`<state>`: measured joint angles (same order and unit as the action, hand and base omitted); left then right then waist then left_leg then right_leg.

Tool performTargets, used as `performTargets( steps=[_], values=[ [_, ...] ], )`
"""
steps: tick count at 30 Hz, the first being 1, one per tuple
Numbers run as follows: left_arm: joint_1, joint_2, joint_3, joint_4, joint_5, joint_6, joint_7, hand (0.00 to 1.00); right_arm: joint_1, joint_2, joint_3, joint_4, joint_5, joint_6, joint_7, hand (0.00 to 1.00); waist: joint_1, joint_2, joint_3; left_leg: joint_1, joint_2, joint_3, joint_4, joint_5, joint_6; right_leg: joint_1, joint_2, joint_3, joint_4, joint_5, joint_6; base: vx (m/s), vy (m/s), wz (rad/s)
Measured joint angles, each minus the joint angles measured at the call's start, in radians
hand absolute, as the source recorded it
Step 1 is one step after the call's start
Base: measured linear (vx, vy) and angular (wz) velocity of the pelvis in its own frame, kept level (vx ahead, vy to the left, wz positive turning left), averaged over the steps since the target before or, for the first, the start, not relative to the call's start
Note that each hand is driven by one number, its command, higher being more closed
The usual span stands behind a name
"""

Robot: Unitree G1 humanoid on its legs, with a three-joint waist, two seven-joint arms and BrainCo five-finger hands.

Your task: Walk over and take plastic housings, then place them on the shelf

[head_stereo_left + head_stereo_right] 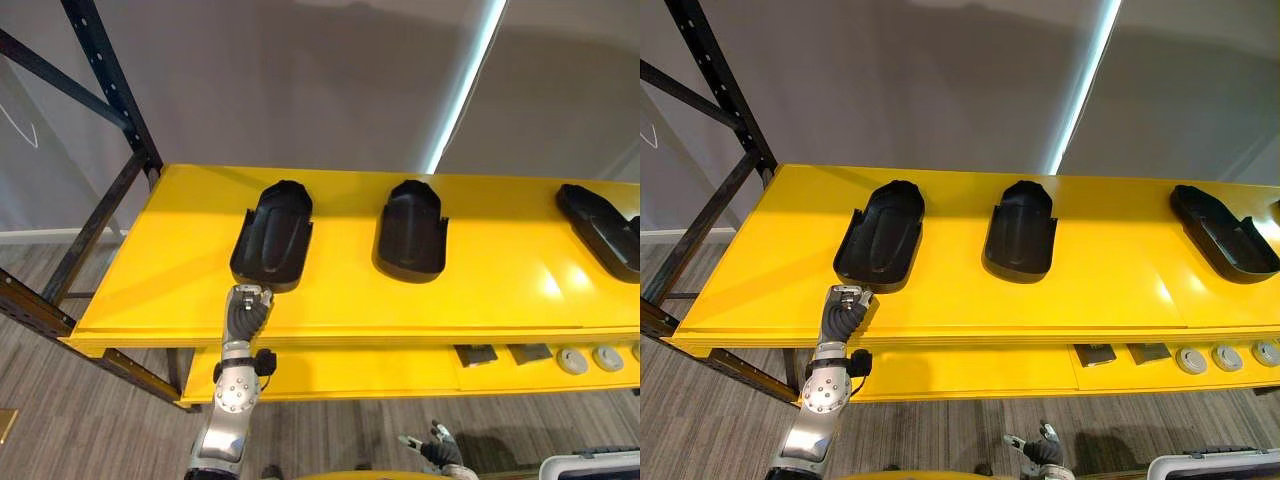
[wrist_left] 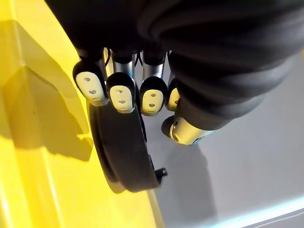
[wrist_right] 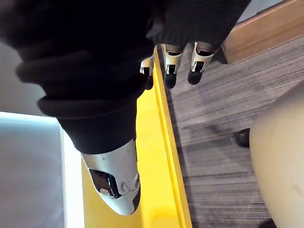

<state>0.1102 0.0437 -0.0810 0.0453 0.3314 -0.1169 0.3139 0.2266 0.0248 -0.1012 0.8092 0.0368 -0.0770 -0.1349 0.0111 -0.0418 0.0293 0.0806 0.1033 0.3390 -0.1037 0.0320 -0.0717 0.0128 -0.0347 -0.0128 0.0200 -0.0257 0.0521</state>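
Housings of black plastic, three of them, lie on the top deck of the yellow shelf (image 1: 500, 280). The left housing (image 1: 272, 238) is toward the shelf's left end, the middle housing (image 1: 411, 232) is about at its centre, and the right housing (image 1: 603, 228) is at its right end, all well apart. The left robot hand (image 1: 248, 308) reaches up over the shelf's front edge. Its fingers (image 2: 121, 97) are curled over the near end of the left housing, which is held with that end raised off the shelf. The right robot hand (image 1: 440, 447) hangs low in front of the shelf, below its lower deck, fingers loose and holding nothing. Small grey parts (image 1: 573, 360) sit on that lower deck toward the shelf's right end.
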Motion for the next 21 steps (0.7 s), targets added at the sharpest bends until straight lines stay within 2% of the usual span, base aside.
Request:
performTargets(
  steps=[4,21],
  values=[
    [-0.041,0.002,0.000,0.054,0.031,0.005,-0.001,1.00,-0.001,-0.013,0.000,0.002,0.000,0.005,0.001,0.00,-0.002,0.017,-0.006,0.000,-0.002,0.008,0.000,0.000,0.000,-0.004,0.000,0.008,-0.006,0.001,-0.002,-0.02,-0.002,-0.06],
    [-0.215,0.069,-0.005,0.240,0.077,0.022,-0.002,1.00,-0.056,-0.016,-0.003,0.050,-0.013,0.009,0.003,0.00,-0.053,0.007,-0.004,-0.024,-0.014,0.001,0.000,-0.001,0.001,-0.018,0.005,0.015,-0.043,0.016,-0.007,0.01,-0.001,-0.01]
  ],
)
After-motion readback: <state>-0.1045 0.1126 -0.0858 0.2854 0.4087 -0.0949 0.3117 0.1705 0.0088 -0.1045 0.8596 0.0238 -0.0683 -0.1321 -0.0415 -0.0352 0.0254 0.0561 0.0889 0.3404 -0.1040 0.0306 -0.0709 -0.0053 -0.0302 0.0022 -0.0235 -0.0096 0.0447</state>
